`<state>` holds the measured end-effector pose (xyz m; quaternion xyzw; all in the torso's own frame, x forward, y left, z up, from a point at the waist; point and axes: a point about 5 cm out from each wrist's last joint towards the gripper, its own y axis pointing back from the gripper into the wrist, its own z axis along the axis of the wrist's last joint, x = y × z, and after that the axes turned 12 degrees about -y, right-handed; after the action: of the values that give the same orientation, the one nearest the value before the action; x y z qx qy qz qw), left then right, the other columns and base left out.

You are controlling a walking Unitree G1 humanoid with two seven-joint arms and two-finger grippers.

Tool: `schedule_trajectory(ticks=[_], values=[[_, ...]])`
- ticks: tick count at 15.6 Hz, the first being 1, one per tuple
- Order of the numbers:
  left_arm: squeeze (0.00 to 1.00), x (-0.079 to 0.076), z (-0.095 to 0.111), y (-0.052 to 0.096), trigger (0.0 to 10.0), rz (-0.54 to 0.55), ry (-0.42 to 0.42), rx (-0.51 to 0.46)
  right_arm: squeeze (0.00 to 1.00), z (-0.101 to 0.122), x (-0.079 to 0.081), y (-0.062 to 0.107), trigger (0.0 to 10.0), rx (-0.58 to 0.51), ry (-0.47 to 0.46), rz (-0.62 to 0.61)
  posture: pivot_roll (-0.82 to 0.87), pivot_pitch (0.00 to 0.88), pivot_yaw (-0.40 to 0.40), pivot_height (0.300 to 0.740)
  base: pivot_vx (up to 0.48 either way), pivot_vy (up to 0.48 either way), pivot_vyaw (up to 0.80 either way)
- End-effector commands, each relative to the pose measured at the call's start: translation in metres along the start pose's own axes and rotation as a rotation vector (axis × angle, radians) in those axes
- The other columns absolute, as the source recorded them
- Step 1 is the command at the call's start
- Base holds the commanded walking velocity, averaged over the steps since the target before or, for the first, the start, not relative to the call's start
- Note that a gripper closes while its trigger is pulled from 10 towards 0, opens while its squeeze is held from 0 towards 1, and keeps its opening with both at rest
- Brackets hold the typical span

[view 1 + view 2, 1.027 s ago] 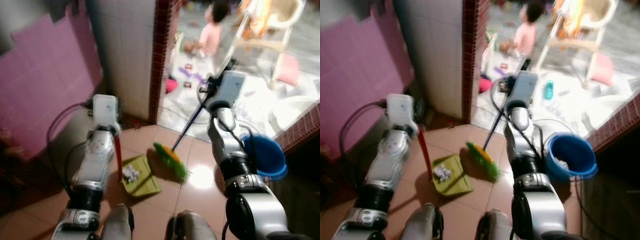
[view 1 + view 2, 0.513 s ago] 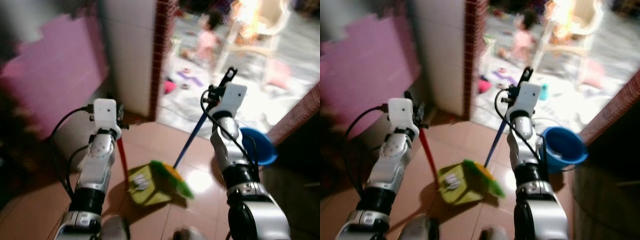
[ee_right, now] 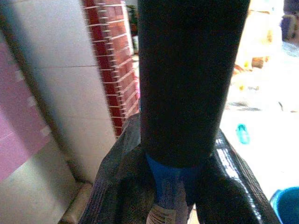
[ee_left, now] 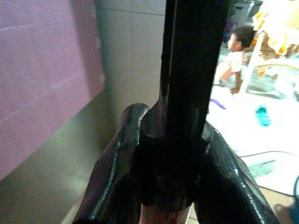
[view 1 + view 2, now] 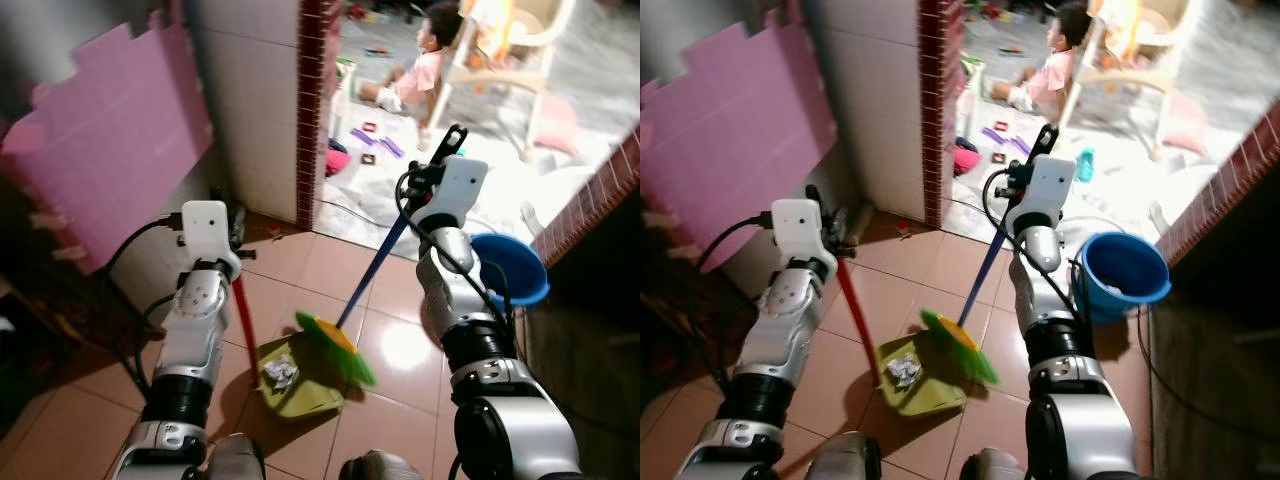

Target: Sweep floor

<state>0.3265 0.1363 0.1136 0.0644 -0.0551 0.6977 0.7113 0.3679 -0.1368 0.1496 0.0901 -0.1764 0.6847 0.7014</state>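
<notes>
Now sharper and steadier than half a second back, with the whole scene shifted by the camera; green and yellow broom head (image 5: 336, 347) still seen over the dustpan's edge.

Left gripper (image 5: 237, 226) clenched round the red dustpan handle (image 5: 244, 318), black fingers (image 4: 114, 172) wrapped on a dark shaft that blocks much of the wrist picture. Right gripper (image 5: 432, 170) clamped on the blue broom handle (image 5: 375, 275), fingers (image 3: 231, 182) hugging blue tube below a black sleeve. Olive dustpan (image 5: 300, 383) flat on the brown tiled floor (image 5: 300, 265), crumpled white scrap (image 5: 279, 372) inside, right and far edge partly hidden by the bristles.

Robot's feet cut off at the lower edge. Blue bucket (image 5: 1125, 273) to the right, partly behind the right forearm, something pale inside, hard to make out. Pink foam panels (image 5: 110, 150) on the left wall, red brick pillar (image 5: 312, 100) ahead. Beyond, seated person in pink (image 5: 420, 70) beside a pale plastic chair (image 5: 520, 50), small toys scattered, washed out by glare.
</notes>
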Motion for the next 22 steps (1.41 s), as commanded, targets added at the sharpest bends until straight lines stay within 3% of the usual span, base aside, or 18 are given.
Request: schedule_trajectory(ticks=[1, 8, 11, 19, 22], values=[[0.0, -0.002, 0.024, -0.007, 10.0, -0.008, 0.035, -0.088, 0.0, 0.01, 0.002, -0.005, 10.0, -0.025, -0.013, -0.006, -0.07, 0.057, -0.03, 0.74, 0.0, 0.0, -0.8], [0.0, -0.011, 0.028, -0.004, 10.0, -0.153, 0.104, -0.133, 0.0, 0.011, -0.004, -0.005, 10.0, -0.032, 0.032, -0.05, -0.08, 0.062, -0.031, 0.74, 0.0, 0.0, -0.8], [0.0, -0.01, 0.028, -0.005, 10.0, -0.161, 0.072, -0.156, 0.0, 0.007, -0.018, -0.005, 10.0, 0.013, 0.06, -0.144, -0.08, 0.06, -0.032, 0.74, 0.0, 0.0, -0.8], [0.0, -0.017, 0.026, -0.005, 10.0, -0.215, 0.052, -0.137, 0.0, -0.004, -0.028, 0.001, 10.0, 0.079, 0.01, -0.247, -0.08, 0.051, -0.036, 0.74, 0.0, 0.0, -0.8], [0.0, -0.02, 0.028, -0.006, 10.0, -0.247, 0.072, -0.137, 0.0, 0.001, -0.023, -0.003, 10.0, 0.057, 0.002, -0.224, -0.08, 0.057, -0.033, 0.74, 0.0, 0.085, -0.8]])
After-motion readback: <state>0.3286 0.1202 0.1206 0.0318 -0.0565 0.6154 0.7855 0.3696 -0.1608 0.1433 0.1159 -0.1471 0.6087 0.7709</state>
